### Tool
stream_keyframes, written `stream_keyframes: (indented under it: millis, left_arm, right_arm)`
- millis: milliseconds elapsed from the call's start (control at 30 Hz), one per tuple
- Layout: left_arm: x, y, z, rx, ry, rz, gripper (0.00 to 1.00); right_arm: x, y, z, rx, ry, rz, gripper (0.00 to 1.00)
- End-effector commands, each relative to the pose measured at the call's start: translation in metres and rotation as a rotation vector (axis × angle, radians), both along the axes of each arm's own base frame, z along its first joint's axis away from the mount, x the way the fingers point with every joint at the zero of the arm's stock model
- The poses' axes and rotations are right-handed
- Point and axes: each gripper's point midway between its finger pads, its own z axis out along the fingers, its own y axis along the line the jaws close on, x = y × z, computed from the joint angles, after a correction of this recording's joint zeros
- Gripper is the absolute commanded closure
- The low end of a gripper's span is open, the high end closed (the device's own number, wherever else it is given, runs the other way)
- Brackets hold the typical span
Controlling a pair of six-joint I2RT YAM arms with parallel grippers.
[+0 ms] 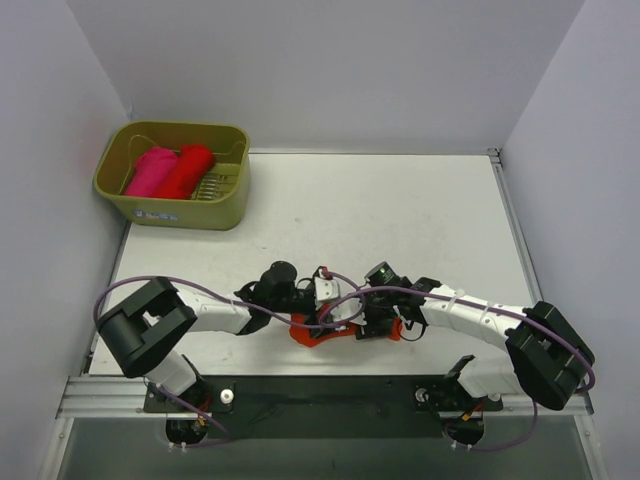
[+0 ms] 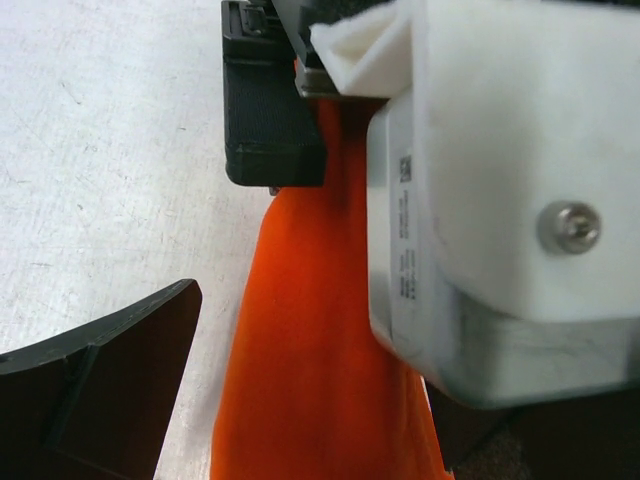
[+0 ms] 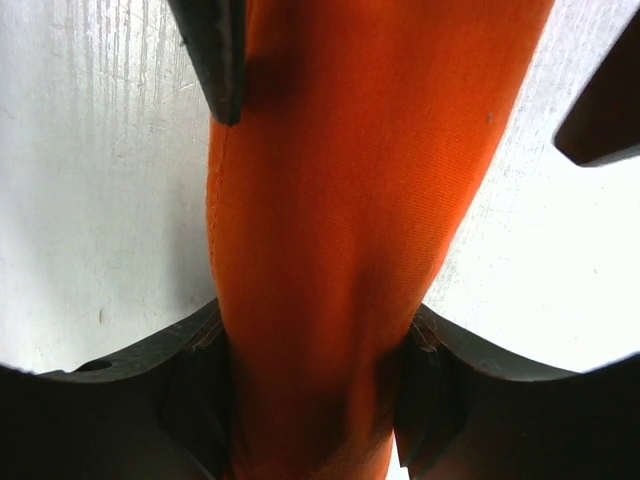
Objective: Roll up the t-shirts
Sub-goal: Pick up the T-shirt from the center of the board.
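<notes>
A soft orange-red t-shirt point(image 3: 330, 230), wound into a long, tight tube of finely woven cloth, lies on the scuffed white bench point(image 1: 400, 210). It is well apart from the olive-green plastic basket point(image 1: 178, 212), diagonally across from it toward the arms' mounts at the near edge. The right arm's black fingers point(image 3: 130, 420) are closed on the tube, their curved pads pressing both flanks so that the fabric narrows and creases between them. The left arm's black fingers point(image 2: 100, 400) stand spread wide and hold nothing. They straddle the same tube a little nearer the basket's side, one angular tip at the cloth's edge and the other clear of it over bare bench. Inside the basket, a rounded rectangular tub with a slotted floor, two plump cylindrical rolls sit side by side and touching. A magenta-pink t-shirt point(image 1: 150, 172) lies toward the basket's left end in the overhead view, and a deeper red t-shirt point(image 1: 187, 170) lies next to it nearer the middle.
</notes>
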Motion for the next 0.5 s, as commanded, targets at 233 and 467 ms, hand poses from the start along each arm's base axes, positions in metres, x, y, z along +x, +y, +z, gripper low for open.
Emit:
stream_keyframes:
  millis: [233,467]
  left_arm:
    - [-0.02,-0.007,-0.039,0.066,-0.027,-0.107,0.03]
    - [-0.015,-0.016,-0.053,0.1,-0.032,-0.082,0.03]
  right_arm:
    - [-0.011,-0.014,-0.015,-0.052,0.105,-0.128,0.49]
    - [-0.012,-0.014,-0.019,-0.051,0.11,-0.118,0.49]
